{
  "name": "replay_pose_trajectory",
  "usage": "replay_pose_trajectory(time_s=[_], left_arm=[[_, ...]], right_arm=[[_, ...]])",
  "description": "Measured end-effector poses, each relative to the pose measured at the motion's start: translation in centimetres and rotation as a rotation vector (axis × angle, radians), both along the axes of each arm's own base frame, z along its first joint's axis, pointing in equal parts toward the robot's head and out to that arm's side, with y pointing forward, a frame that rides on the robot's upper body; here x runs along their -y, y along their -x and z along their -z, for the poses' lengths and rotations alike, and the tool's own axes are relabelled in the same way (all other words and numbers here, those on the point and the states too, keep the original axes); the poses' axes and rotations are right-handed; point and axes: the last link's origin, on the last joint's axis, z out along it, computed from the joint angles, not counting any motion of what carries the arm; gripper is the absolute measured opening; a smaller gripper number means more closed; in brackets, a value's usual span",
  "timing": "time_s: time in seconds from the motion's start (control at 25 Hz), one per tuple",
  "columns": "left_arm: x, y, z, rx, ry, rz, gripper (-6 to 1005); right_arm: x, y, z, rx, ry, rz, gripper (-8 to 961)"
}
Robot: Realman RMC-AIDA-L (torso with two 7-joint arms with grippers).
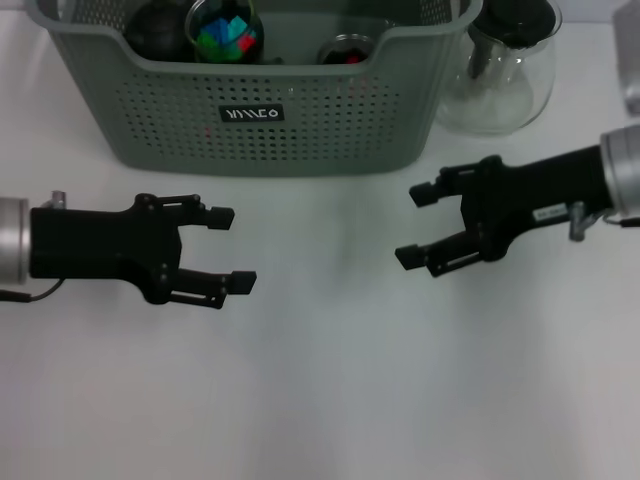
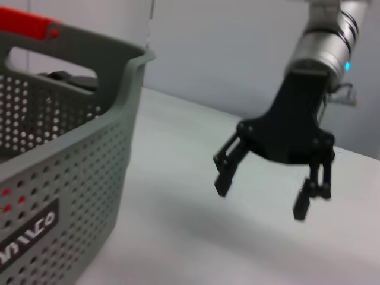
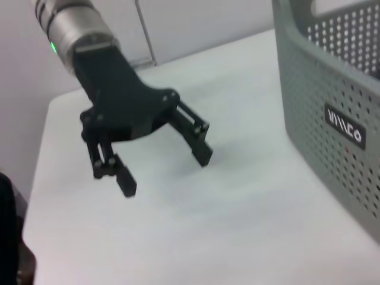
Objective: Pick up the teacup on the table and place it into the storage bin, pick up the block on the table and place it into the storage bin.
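- Your left tool [image 1: 228, 248] and right tool [image 1: 420, 226] hover open and empty over the bare surface [image 1: 320, 400].
- The bin [image 1: 300, 125] holds a cup with blocks [image 1: 225, 35]; both placements look done, so next calls only for parking.

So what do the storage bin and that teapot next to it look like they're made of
The storage bin looks like moulded plastic with a matte grey-green finish: its walls are punched with even rows of small holes and its rim is smoothly rounded. The teapot looks like clear glass: you can see through its rounded body, and it glints. Its black lid is probably plastic.
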Motion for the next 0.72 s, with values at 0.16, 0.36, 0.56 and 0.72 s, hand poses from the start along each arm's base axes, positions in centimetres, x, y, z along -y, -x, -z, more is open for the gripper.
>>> replay_pose_trajectory(time_s=[0.16,0.36,0.56,0.72], left_arm=[[-0.5,0.0,0.9,0.005,0.009,-0.012,884],[-0.7,0.2,1.4,-0.003,0.004,-0.011,884],[-0.6,0.3,1.7,-0.003,0.013,-0.018,884],[-0.6,0.3,1.7,-0.003,0.014,-0.018,884]], right_arm=[[0.0,-1.3,1.4,0.029,-0.013,-0.022,927],[0.0,-2.0,2.3,0.058,-0.027,-0.028,927],[-0.1,-2.1,2.4,0.065,-0.030,-0.019,926],[-0.1,-2.2,2.4,0.063,-0.034,-0.014,926]])
